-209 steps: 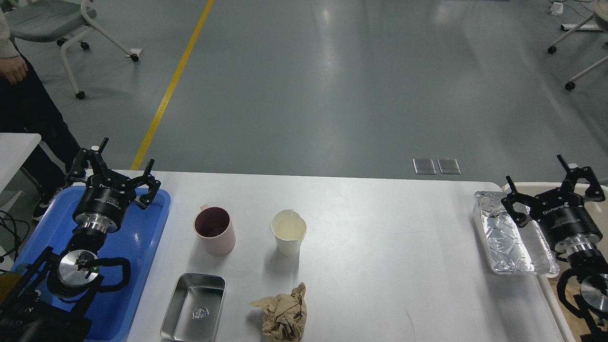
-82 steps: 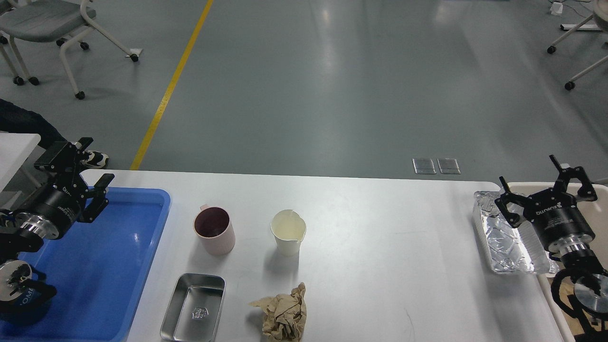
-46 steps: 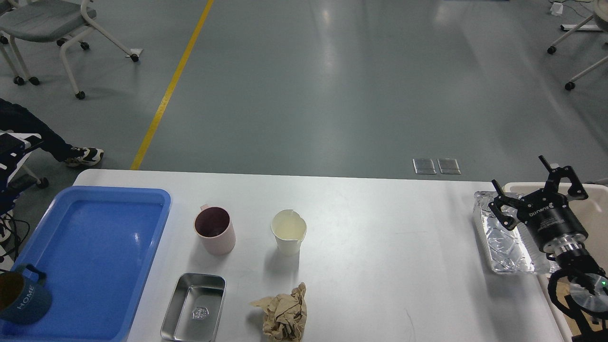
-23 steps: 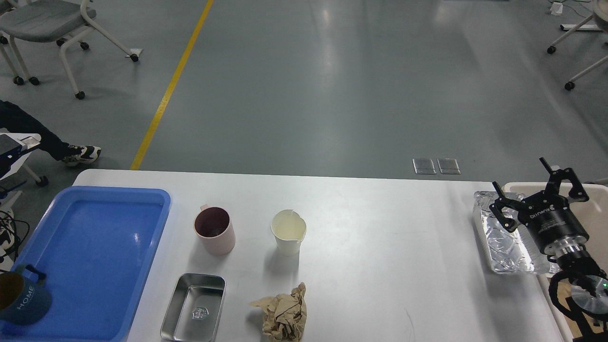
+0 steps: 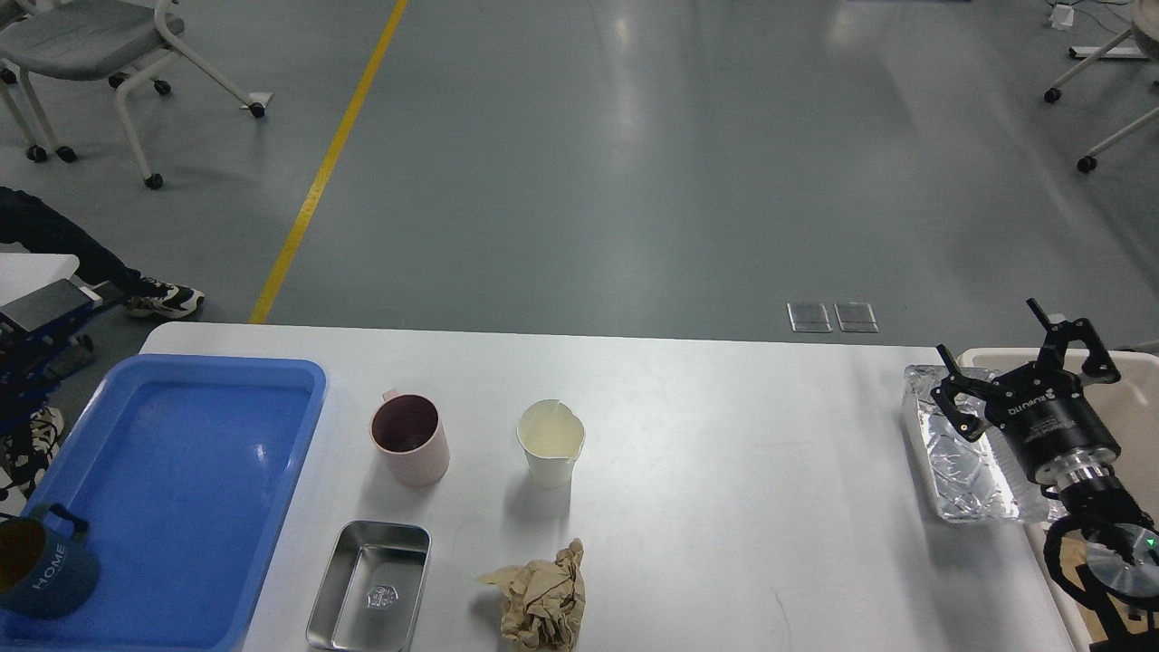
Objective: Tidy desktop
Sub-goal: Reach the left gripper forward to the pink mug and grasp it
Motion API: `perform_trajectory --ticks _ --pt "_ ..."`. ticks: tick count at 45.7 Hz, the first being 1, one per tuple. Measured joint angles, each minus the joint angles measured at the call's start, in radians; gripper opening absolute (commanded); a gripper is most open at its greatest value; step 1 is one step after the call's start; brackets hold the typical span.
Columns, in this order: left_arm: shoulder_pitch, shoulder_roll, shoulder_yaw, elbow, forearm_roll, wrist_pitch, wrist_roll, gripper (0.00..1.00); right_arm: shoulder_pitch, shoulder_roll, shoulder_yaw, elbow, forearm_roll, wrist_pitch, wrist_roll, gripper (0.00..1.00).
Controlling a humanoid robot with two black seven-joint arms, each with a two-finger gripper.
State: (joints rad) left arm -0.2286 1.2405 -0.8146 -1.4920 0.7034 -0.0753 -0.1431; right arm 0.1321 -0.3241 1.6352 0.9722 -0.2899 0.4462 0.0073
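The white desktop (image 5: 724,435) spans the view. On it stand a pink mug (image 5: 409,438), a cream paper cup (image 5: 549,442), a small steel tray (image 5: 369,587), a crumpled brown paper ball (image 5: 541,596) and a foil tray (image 5: 960,453) at the right edge. A dark blue mug marked HOME (image 5: 36,561) lies at the blue tray's left rim. My right gripper (image 5: 1014,367) is open and empty, over the foil tray's far right side. My left gripper is partly in view at the far left edge.
A blue plastic tray (image 5: 181,489) sits at the table's left end. A beige bin (image 5: 1132,398) stands past the right edge. A person's legs and office chairs are on the floor at the far left.
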Motion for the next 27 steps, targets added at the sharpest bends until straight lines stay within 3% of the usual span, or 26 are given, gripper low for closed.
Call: perform_trajectory --ticks 10,27 --pt "-0.032 -0.127 0.031 0.016 0.130 -0.024 0.073 0.96 0.000 0.000 0.000 -0.001 0.000 0.000 0.000 1.00" --pt "-0.270 -0.357 0.332 0.175 0.187 -0.027 0.105 0.95 -0.002 -0.004 0.000 -0.001 0.000 0.002 0.000 1.00"
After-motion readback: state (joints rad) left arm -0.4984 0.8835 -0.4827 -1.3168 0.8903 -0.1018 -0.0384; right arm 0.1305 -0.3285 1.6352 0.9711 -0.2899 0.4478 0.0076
